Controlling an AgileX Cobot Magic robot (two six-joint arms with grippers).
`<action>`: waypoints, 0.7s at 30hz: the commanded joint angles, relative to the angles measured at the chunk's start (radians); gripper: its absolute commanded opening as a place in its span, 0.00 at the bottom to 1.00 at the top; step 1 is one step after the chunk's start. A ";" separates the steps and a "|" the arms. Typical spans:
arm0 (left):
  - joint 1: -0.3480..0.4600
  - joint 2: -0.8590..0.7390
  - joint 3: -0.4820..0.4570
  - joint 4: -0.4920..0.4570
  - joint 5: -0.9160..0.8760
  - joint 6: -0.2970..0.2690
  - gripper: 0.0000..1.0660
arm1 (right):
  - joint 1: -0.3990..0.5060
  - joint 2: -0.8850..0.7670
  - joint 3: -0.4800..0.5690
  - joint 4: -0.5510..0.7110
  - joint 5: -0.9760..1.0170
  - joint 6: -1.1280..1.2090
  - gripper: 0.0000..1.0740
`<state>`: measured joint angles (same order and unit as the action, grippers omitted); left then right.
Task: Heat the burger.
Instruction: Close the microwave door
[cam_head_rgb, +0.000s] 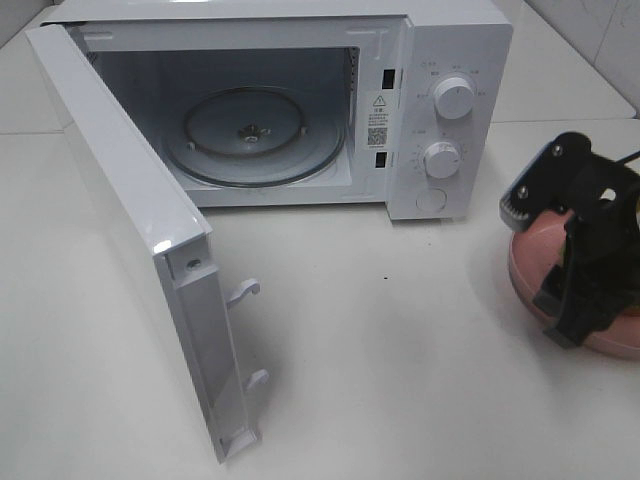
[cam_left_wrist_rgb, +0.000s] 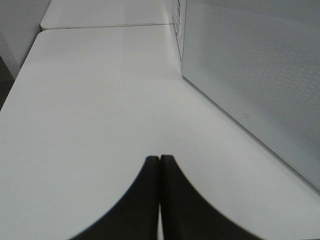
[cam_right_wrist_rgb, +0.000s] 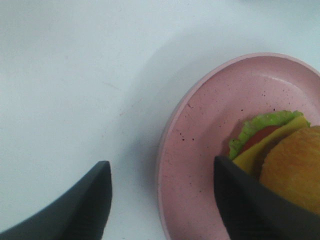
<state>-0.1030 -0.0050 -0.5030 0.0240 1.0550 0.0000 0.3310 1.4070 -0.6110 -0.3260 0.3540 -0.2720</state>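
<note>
With the microwave (cam_head_rgb: 300, 110) door swung wide for loading, the right gripper (cam_right_wrist_rgb: 162, 200), jaws spread, straddles the pink plate's (cam_right_wrist_rgb: 200, 145) rim where the burger (cam_right_wrist_rgb: 280, 160) sits, while the left gripper (cam_left_wrist_rgb: 160, 200) rests pressed together.

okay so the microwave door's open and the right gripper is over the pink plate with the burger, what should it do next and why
Probably lower the right gripper and close it on the rim of the pink plate. Its jaws stand open, straddling that rim, one finger outside on the table and one inside beside the burger. The microwave is open with its glass turntable bare, so gripping the plate seems the next step.
</note>
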 joint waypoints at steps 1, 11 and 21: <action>-0.001 -0.020 0.003 -0.001 -0.016 0.000 0.00 | 0.006 -0.011 -0.069 0.111 0.096 0.041 0.58; -0.001 -0.020 0.003 -0.001 -0.016 0.000 0.00 | -0.043 -0.009 -0.286 0.300 0.436 0.067 0.59; -0.001 -0.020 0.003 -0.001 -0.016 0.000 0.00 | -0.370 -0.013 -0.422 0.554 0.626 0.140 0.59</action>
<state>-0.1030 -0.0050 -0.5030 0.0240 1.0550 0.0000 -0.0040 1.4030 -1.0250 0.1980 0.9400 -0.1550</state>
